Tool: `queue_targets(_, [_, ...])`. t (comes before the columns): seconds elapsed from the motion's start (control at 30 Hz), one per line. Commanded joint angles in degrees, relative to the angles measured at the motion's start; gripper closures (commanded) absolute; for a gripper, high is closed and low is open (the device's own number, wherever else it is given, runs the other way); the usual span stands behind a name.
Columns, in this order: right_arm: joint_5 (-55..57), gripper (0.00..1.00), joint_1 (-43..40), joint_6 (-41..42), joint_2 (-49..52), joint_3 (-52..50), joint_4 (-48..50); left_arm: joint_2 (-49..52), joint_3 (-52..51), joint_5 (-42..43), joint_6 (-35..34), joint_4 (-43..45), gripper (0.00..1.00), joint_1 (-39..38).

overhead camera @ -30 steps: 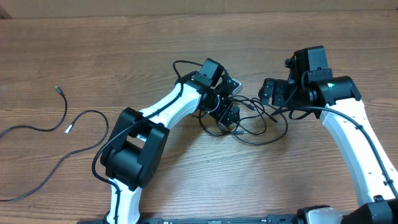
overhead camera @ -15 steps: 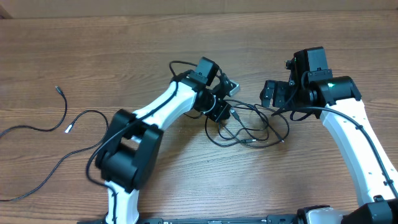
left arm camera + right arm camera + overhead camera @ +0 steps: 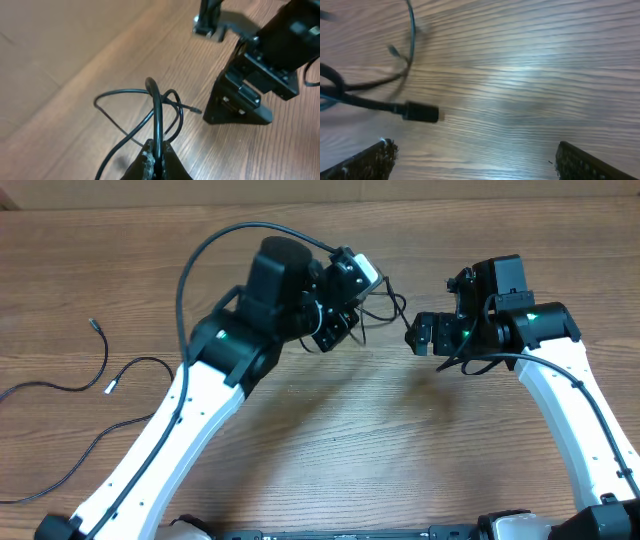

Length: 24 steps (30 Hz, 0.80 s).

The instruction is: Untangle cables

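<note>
Cable sits between pinched tips: the left fingers [image 3: 146, 161] are closed tight on the tangle of cables [image 3: 159, 107]. Its loops spread from the grip toward the middle of the left wrist view, apparently clear of the table [image 3: 330, 430]. In the overhead view the tangle sits upper centre, between the arms. The right fingers [image 3: 375, 157] are just to its right, spread wide and empty. From them, a black plug [image 3: 420, 113] lies in the left of the right wrist view, long axis across the frame, outside their gap. Separate cords [image 3: 110, 387], one silver-tipped, lie far left. No writing or brand is readable.
</note>
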Motion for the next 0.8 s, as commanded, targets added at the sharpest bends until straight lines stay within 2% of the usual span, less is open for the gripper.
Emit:
queue_targets(0.0, [-8.7,0.00,-0.3,-3.3,0.1,-0.3,0.7,-2.3,0.4,-0.8,2.2,0.4,0.96,-0.5])
queue_targets(0.2, [-14.1,0.00,-0.4,-4.0,0.1,-0.3,0.8,-3.6,0.4,-3.2,2.1,-0.5,0.96,-0.5])
queue_targets(0.47, [-32.1,0.00,-0.4,-5.2,0.1,-0.3,3.1,-3.6,0.4,-13.6,2.2,-5.1,0.96,-0.5])
queue_targets(0.53, [-37.8,0.00,-0.4,-4.6,0.1,-0.3,5.7,-3.6,0.4,-11.9,2.0,-5.8,0.96,-0.5])
queue_targets(0.67, [-36.7,0.00,-0.3,-0.6,0.1,-0.3,8.7,-3.6,0.4,-2.4,0.7,-5.6,0.96,-0.5])
queue_targets(0.77, [-35.1,0.00,-0.3,1.0,0.1,-0.3,10.4,-3.6,0.4,4.7,-3.6,-4.3,0.96,-0.7])
